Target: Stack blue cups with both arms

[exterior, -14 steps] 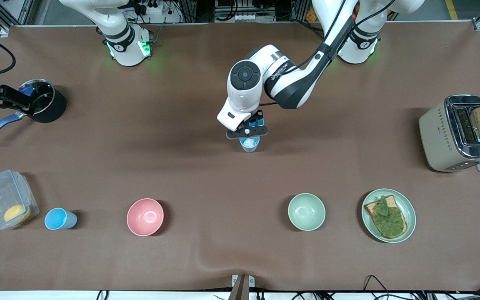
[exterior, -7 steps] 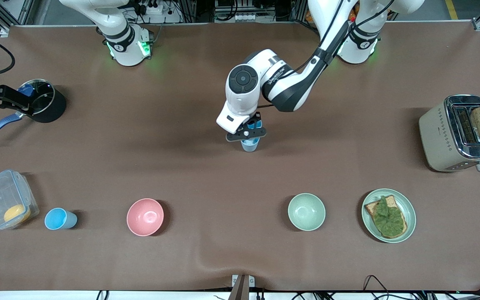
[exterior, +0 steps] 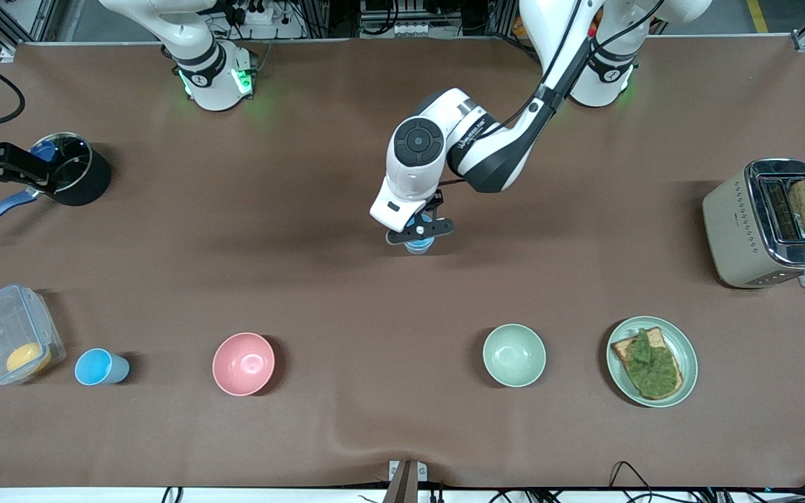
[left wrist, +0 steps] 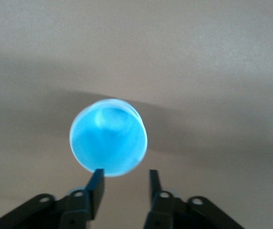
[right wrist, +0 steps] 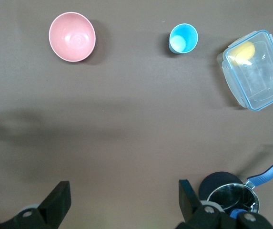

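Left gripper (exterior: 420, 229) jaws stand parted just above the upright paler blue cup (left wrist: 108, 137), not gripping it. The brighter blue cup (exterior: 99, 367) (upright beside the container (exterior: 10, 334)) lies nearer the right gripper (right wrist: 122, 198), whose jaws are spread wide, empty.

Even overhead light; left wrist view blurred
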{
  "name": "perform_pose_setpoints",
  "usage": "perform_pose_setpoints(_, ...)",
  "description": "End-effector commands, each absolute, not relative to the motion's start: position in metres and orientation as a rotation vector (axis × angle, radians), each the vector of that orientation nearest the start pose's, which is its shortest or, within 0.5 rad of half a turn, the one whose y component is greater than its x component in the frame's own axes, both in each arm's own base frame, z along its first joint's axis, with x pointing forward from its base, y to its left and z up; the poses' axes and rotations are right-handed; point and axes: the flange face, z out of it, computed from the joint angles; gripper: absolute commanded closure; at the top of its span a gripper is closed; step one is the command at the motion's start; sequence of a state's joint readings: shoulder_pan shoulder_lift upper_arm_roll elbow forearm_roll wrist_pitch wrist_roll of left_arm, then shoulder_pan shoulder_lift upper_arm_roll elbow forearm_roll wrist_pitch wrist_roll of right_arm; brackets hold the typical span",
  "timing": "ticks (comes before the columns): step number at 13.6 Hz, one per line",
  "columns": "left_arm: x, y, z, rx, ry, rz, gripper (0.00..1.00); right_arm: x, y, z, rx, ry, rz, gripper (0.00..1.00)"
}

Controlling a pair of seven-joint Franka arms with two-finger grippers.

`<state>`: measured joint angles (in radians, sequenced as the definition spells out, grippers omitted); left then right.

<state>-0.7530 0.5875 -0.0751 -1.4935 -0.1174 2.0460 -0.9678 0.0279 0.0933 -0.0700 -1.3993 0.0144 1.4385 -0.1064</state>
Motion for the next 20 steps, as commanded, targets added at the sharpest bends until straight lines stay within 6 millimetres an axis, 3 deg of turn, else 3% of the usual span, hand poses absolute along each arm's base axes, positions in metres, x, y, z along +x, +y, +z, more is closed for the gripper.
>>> perform_pose_setpoints(1,0.482,-0.520,0.328,-3.207,-0.311,0.204,0.33,0.568,-0.022,0.645,-3.124,-0.102,0.084,0.00)
perform_pose_setpoints(4,0.481,-0.517,0.346,-3.211,-0.280,0.157,0.00,0.568,-0.022,0.645,-3.124,-0.102,0.084,0.00)
perform_pose_setpoints(5,0.482,-0.513,0.358,-3.213,-0.278,0.139,0.00,0.568,-0.022,0.645,-3.124,-0.102,0.084,0.00)
perform_pose_setpoints(6,0.489,-0.496,0.369,-3.209,-0.302,0.126,0.00,0.568,-0.023,0.645,-3.126,-0.099,0.085,0.00)
perform_pose_setpoints(8,0.507,-0.449,0.393,-3.212,-0.262,0.103,0.00,0.568,-0.023,0.645,-3.126,-0.099,0.085,0.00)
perform_pose_setpoints(12,0.533,-0.330,0.457,-3.224,-0.202,0.082,0.00,0.568,-0.023,0.645,-3.125,-0.104,0.085,0.00)
perform_pose_setpoints(17,0.536,-0.181,0.537,-3.242,-0.082,0.029,0.00,0.569,-0.024,0.644,-3.125,-0.104,0.089,0.00)
perform_pose_setpoints(20,0.526,-0.113,0.567,-3.230,-0.075,0.074,0.00,0.569,-0.022,0.643,-3.126,-0.113,0.092,0.00)
